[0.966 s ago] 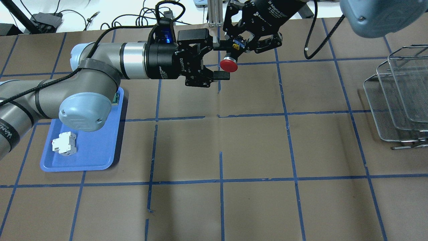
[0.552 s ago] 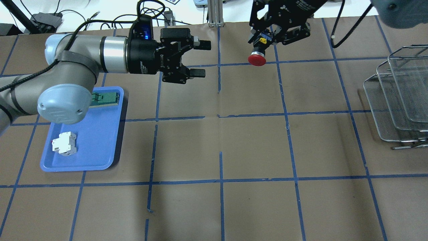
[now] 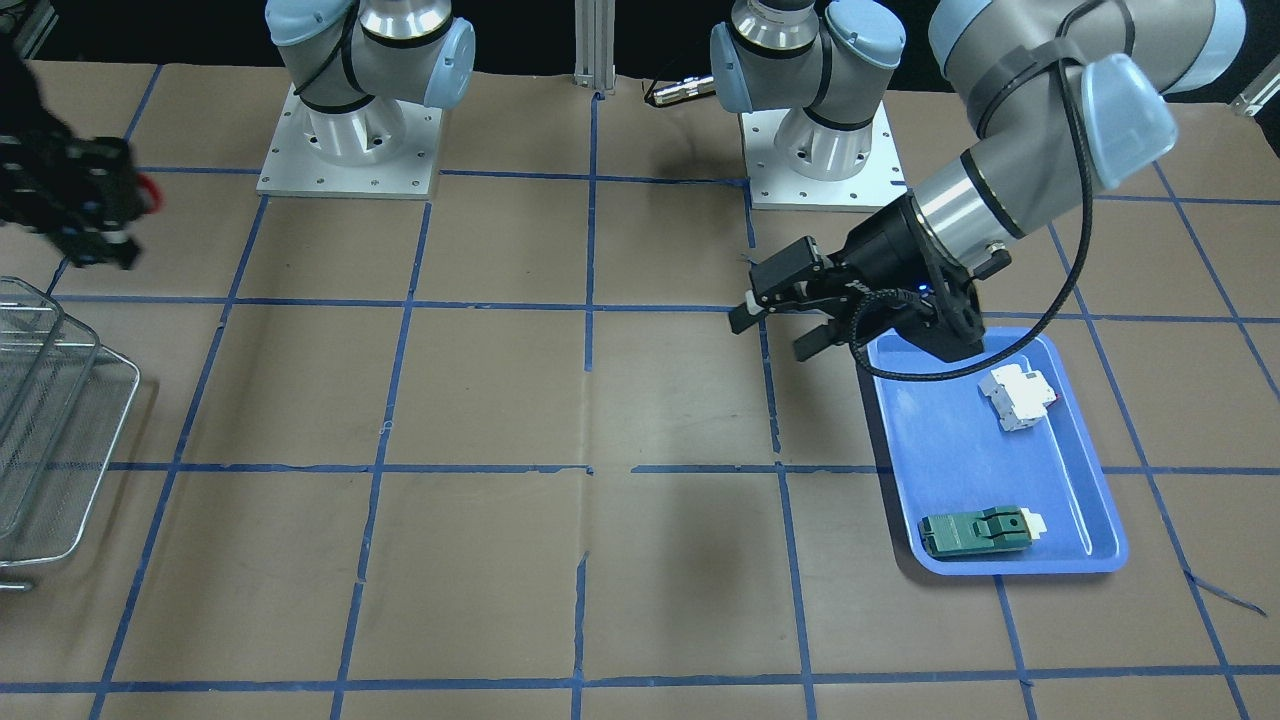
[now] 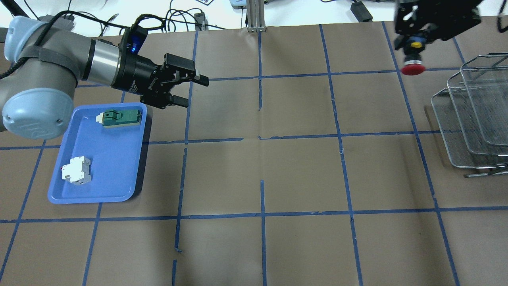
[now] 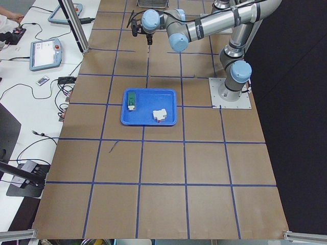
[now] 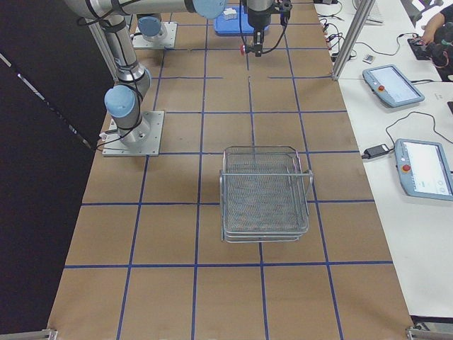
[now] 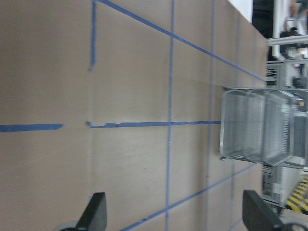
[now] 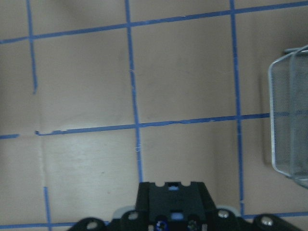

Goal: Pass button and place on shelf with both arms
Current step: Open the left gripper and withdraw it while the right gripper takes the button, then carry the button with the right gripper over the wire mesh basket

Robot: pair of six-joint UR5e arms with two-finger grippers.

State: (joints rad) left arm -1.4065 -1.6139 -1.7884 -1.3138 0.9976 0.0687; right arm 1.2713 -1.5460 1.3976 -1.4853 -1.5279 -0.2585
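The button (image 4: 412,68), red cap pointing sideways, hangs in my right gripper (image 4: 414,43), which is shut on its body high above the table's far right, just left of the shelf (image 4: 472,115). In the front-facing view the right gripper (image 3: 85,210) is blurred at the left edge, with the red cap (image 3: 148,193) beside it and the shelf (image 3: 50,420) below. My left gripper (image 4: 194,91) is open and empty, just beyond the blue tray's far corner. Its fingers (image 7: 96,211) stand wide apart in the left wrist view.
The blue tray (image 4: 119,174) at the left holds a white breaker block (image 4: 76,171) and a flat green part (image 4: 119,118). Cables lie beyond the table's far edge. Blue tape lines grid the brown table.
My right gripper has carried the button from the table's far middle to the right, up to the shelf. My left arm has drawn back left toward the blue tray, still open.
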